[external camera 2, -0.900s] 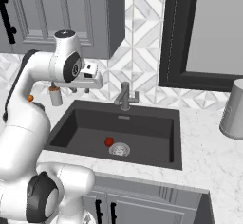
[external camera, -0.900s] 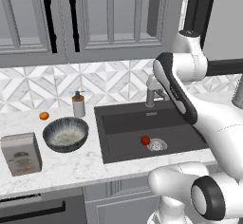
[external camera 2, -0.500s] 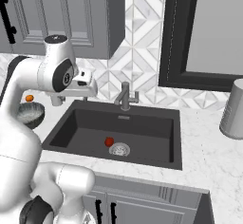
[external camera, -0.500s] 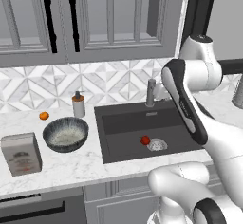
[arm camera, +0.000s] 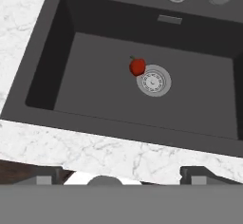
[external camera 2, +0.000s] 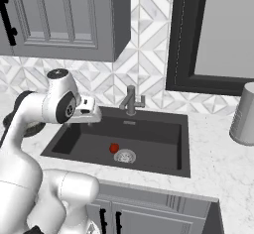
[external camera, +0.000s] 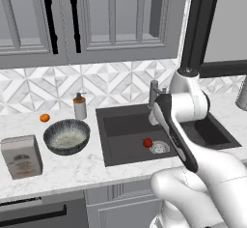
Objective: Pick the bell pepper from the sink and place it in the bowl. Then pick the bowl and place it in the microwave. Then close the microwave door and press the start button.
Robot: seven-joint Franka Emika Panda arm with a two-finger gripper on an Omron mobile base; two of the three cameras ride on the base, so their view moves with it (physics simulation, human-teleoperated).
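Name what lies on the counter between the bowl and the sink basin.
Bare marble counter only: in the left base view nothing stands between the bowl and the sink. The soap bottle stands further back, towards the wall.

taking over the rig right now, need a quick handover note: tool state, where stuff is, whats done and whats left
Tool: open, holding nothing, hanging above the sink and looking down into it.
Bell pepper: on the sink floor, right beside the round drain, touching its rim or nearly so.
Bowl: empty, on the counter to the left of the sink, to the right of the small orange fruit and a grey box.
Done: nothing placed yet.
Left: grasp the pepper, put it in the bowl, carry the bowl to the microwave, shut the door, press start.
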